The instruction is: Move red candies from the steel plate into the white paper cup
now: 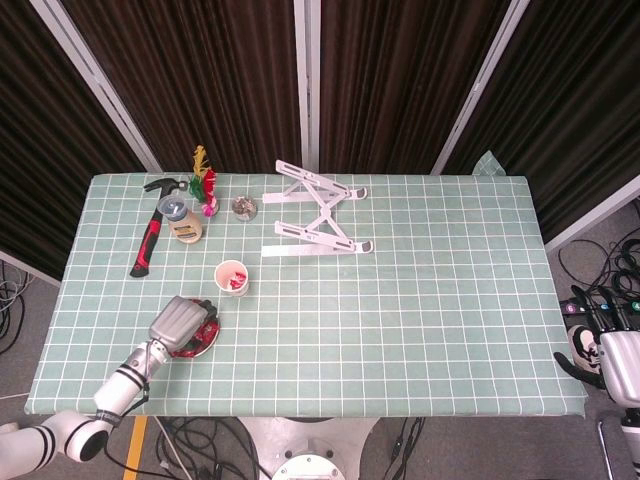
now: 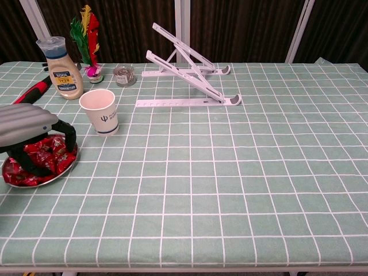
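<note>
Red candies lie heaped on the steel plate at the table's front left, also seen as the plate in the head view. My left hand hovers low over the pile, its fingers curved down onto the candies with the thumb underneath; whether it grips any is hidden. The white paper cup stands upright just beyond the plate, with red candies inside in the head view. My right hand hangs off the table's right edge, its fingers unclear.
A sauce bottle, a feather shuttlecock, a small glass jar and a red-handled hammer stand at the back left. A white folding stand lies at the back centre.
</note>
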Available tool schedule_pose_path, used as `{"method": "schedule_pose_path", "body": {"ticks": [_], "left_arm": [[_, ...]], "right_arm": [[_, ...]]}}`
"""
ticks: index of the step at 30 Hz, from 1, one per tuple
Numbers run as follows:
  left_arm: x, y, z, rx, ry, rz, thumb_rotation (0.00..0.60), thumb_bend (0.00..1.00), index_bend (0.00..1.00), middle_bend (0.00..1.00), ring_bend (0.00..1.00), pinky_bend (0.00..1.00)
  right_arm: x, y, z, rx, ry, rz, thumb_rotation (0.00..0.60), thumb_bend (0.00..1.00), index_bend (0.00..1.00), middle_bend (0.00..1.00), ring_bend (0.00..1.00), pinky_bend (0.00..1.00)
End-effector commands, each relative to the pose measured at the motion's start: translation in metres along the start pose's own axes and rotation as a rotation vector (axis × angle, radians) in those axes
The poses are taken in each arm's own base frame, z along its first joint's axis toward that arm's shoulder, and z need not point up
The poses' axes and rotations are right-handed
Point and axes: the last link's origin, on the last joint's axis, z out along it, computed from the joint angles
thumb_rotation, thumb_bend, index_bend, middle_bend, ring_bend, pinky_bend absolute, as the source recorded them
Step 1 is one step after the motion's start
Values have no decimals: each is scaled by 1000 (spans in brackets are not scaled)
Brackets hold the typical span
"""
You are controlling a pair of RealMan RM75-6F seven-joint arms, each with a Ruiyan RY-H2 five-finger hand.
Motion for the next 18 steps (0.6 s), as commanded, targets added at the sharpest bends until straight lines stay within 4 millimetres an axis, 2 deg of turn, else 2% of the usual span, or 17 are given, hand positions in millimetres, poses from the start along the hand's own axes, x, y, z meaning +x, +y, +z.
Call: {"method": "schedule_pose_path", "body": {"ticks": [1,10,18], "left_arm": [[-1,-1,0,8,-3,0,600,189,487,479,929,1000],[4,-3,-5,22,3,17,600,180,423,471,929,1000],[-4,-4,2,39,-20,10,600,188,492,494,933,1000]], "right_arm": [[0,0,-1,-2,1,-1,600,101,72,233,62,294],[0,1,-1,-5,0,0,600,101,78,236,62,301],[0,2,-1,-7,-2,2,600,101,79,237,62,308]]}}
